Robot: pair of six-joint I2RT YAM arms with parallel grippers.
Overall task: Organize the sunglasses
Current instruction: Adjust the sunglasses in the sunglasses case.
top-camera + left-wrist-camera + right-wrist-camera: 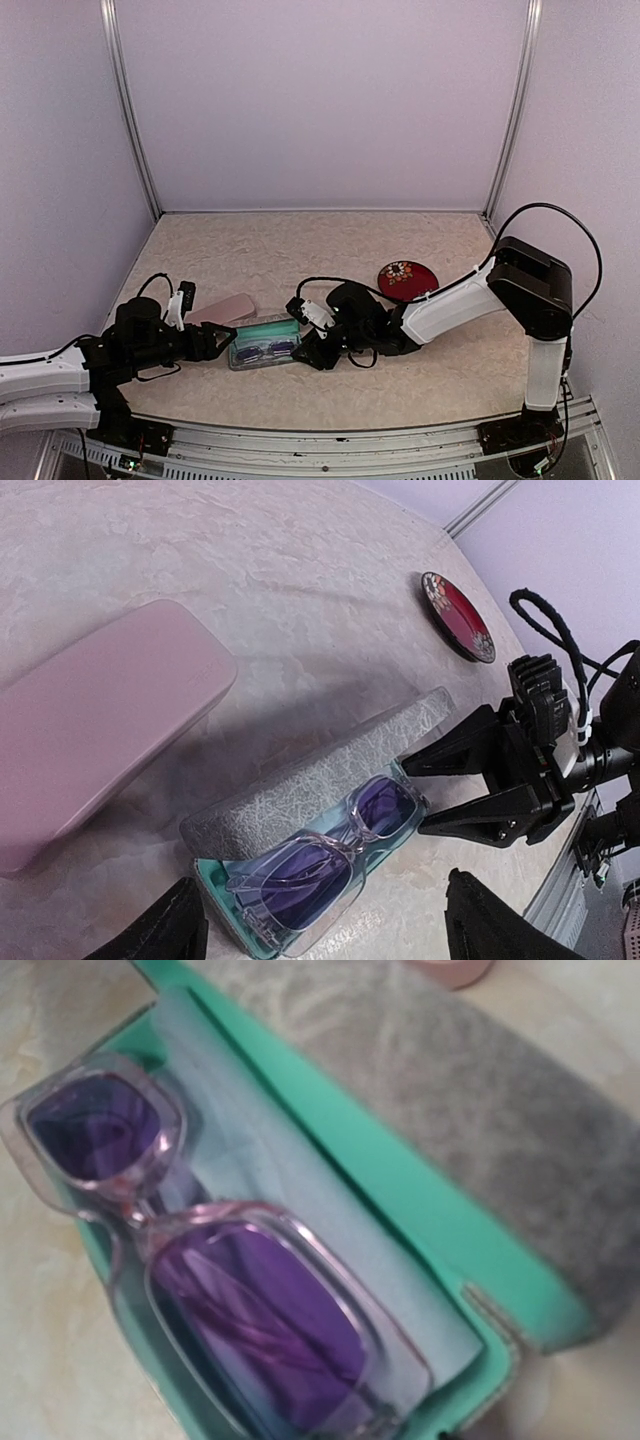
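We judge the step in hand to be shutting the open oblong case with grey felt outside and teal lining (320, 780). To do it well we would first check that the pale clear-framed sunglasses with purple lenses (322, 858) sit fully inside on the light-blue cloth (300, 1210), with no arm over the rim. Then we would push the lid from its back edge while the other arm steadies the base (the case looks light enough to slide).

In the top view the sunglasses lie in the case, between the two grippers. The left gripper (222, 345) is at nine o'clock, its jaws wide apart and empty. The right gripper (415, 795) is at three o'clock, jaws partly apart and holding nothing, with its tips just beside the case's end. A closed pink oblong case (222, 308) lies at ten o'clock.
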